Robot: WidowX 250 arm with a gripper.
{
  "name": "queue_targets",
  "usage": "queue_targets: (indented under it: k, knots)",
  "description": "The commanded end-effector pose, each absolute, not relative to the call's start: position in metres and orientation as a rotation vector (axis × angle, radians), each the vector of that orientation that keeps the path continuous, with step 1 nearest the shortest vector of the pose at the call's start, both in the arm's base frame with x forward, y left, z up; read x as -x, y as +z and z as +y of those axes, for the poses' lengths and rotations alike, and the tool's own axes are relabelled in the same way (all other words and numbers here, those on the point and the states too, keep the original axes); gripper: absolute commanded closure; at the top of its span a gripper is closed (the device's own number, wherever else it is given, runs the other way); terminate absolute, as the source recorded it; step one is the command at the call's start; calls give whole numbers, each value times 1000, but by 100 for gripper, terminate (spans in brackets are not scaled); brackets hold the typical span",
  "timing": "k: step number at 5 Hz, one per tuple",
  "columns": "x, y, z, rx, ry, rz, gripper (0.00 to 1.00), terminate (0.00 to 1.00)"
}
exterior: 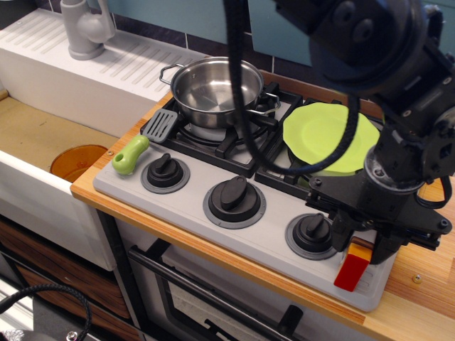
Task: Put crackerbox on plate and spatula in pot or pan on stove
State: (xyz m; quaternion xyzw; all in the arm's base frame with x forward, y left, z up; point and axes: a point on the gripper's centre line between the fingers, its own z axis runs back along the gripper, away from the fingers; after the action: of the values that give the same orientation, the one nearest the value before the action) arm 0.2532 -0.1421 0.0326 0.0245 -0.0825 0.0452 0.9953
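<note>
The crackerbox (352, 269) stands on edge at the stove's front right corner; only its red lower end shows. My gripper (364, 240) has come down over it, and its two black fingers close against the box's sides. The lime-green plate (330, 135) lies on the right burner behind the gripper. The spatula (146, 139) lies at the stove's left edge, grey blade toward the pot, green handle toward the front. The empty steel pot (213, 89) sits on the back left burner of the grey stove (266, 238).
Three black knobs (234, 194) line the stove's front. A sink (35, 142) to the left holds an orange-brown disc (77, 162). A grey faucet (85, 28) stands at the back left. The wooden counter edge (419, 284) runs to the right of the crackerbox.
</note>
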Motion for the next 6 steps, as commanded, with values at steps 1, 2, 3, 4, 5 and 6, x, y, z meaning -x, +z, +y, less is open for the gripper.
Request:
queue_targets:
  k: [1, 2, 3, 4, 5, 6]
  knots:
    - [-264, 72, -144, -34, 68, -138, 100, 0]
    - [-271, 95, -138, -44, 59, -102, 100, 0]
    - [-285, 113, -121, -49, 29, -77, 100, 0]
    - [-306, 123, -94, -59, -17, -77, 100, 0]
    - [-330, 124, -63, -57, -71, -84, 100, 0]
    - [-349, 121, -32, -50, -132, -106, 100, 0]
